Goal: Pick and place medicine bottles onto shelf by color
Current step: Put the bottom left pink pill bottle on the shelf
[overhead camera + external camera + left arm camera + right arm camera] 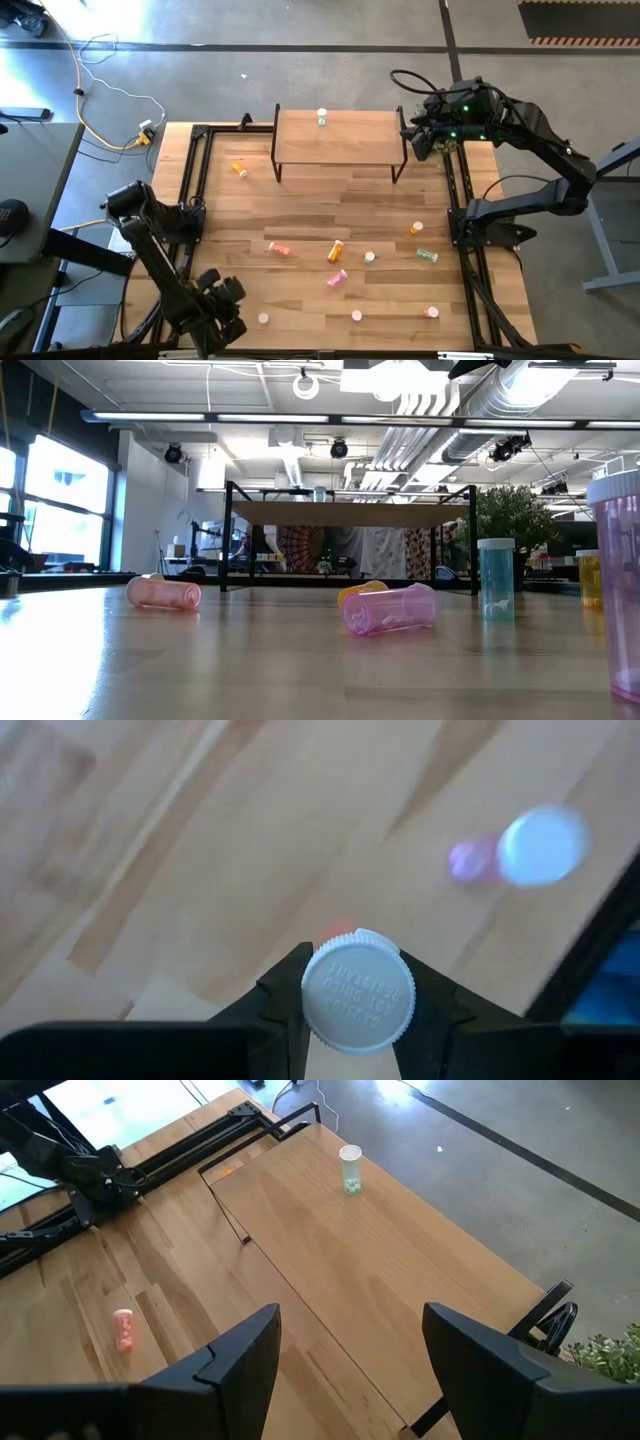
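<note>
The tabletop (400, 215) is carrying the shelf (340, 140) at its far edge, one green bottle (322, 118) standing on it. Right gripper (350, 1345) is hovering beside the shelf, fingers wide. Left gripper (355, 1010), near-left, is pinching a red bottle (357, 991); its embossed cap lettering is unreadable.

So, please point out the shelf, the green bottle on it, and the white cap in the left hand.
shelf (350, 140), high view, bare board top.
green bottle (350, 1170), right wrist view, its body.
white cap (357, 990), left wrist view, cap face.
</note>
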